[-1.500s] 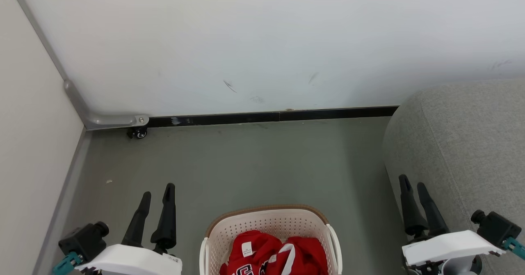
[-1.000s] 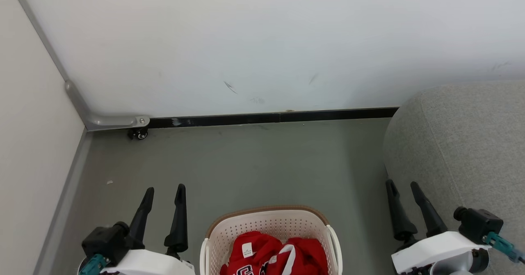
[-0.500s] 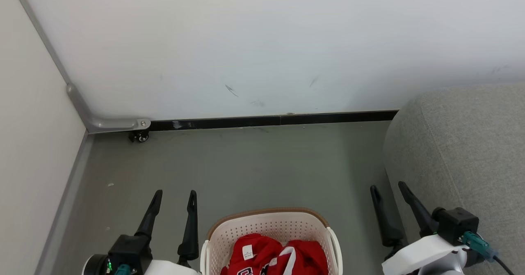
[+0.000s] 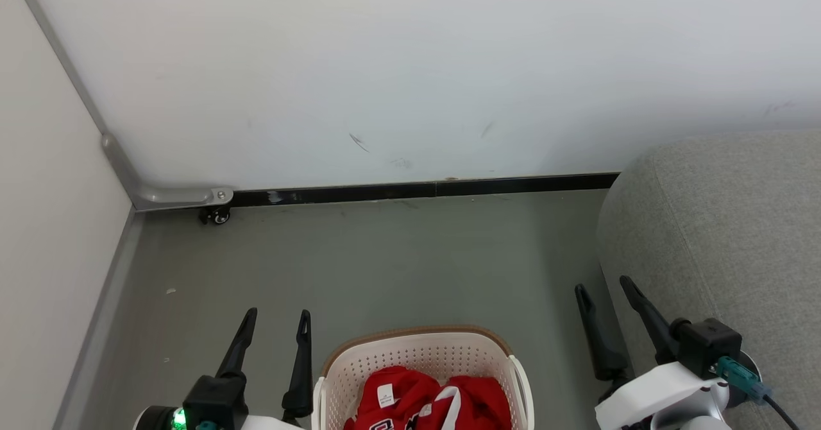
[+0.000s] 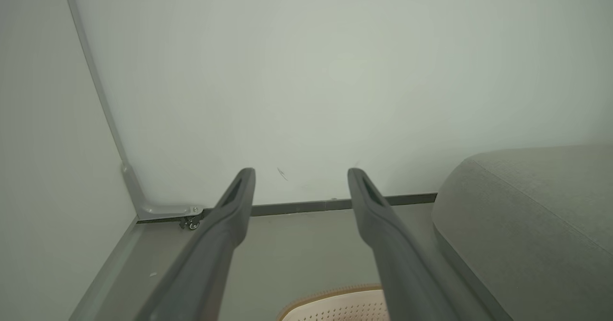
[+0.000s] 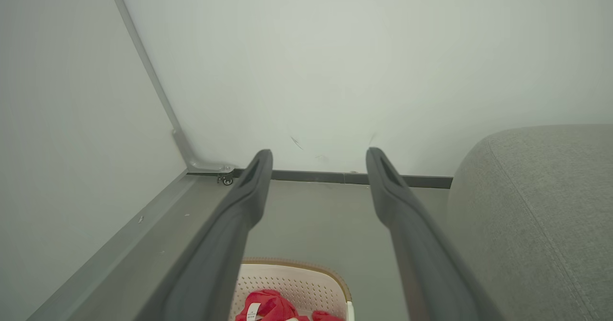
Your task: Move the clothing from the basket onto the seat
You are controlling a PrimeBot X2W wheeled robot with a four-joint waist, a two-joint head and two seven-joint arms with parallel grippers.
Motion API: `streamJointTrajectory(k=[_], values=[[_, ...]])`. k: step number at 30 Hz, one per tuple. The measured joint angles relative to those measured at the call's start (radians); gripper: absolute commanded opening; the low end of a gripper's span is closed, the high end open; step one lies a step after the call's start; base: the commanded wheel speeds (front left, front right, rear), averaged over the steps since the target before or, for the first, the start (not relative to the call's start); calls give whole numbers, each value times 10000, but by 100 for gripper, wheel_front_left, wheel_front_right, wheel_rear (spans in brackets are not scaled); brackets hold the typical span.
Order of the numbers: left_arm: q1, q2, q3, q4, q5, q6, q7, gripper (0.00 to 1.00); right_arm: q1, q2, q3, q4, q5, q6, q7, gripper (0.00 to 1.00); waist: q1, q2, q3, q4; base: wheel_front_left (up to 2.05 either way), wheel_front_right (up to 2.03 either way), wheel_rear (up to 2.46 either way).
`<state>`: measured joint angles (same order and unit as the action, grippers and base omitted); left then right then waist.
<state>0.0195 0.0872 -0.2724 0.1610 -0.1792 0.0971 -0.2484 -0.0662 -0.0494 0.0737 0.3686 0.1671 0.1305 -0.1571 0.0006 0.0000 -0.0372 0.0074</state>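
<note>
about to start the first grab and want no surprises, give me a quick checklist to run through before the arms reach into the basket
1. Left gripper open and empty: ok.
2. Right gripper open and empty: ok.
3. Basket upright on the floor, between the two grippers: ok.
4. Red clothing inside the basket, nothing lying over it: ok.
5. Seat on the robot's right, visible part bare: ok.
6. Whether the clothing is tangled: cannot tell, the head view's bottom edge cuts it off.
</note>
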Motion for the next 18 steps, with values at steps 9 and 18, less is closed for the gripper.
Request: streamJointTrajectory(k=[9, 18], values=[[-2, -15, 182, 330, 0, 188, 0, 100, 11, 2, 19, -4, 268, 0, 0, 100, -1, 0, 4, -21, 0, 0, 0], [-12, -33, 228, 508, 44, 270, 0, 100, 28, 2, -25, -2, 422, 0, 0, 100, -1, 0, -4, -60, 0, 0, 0]])
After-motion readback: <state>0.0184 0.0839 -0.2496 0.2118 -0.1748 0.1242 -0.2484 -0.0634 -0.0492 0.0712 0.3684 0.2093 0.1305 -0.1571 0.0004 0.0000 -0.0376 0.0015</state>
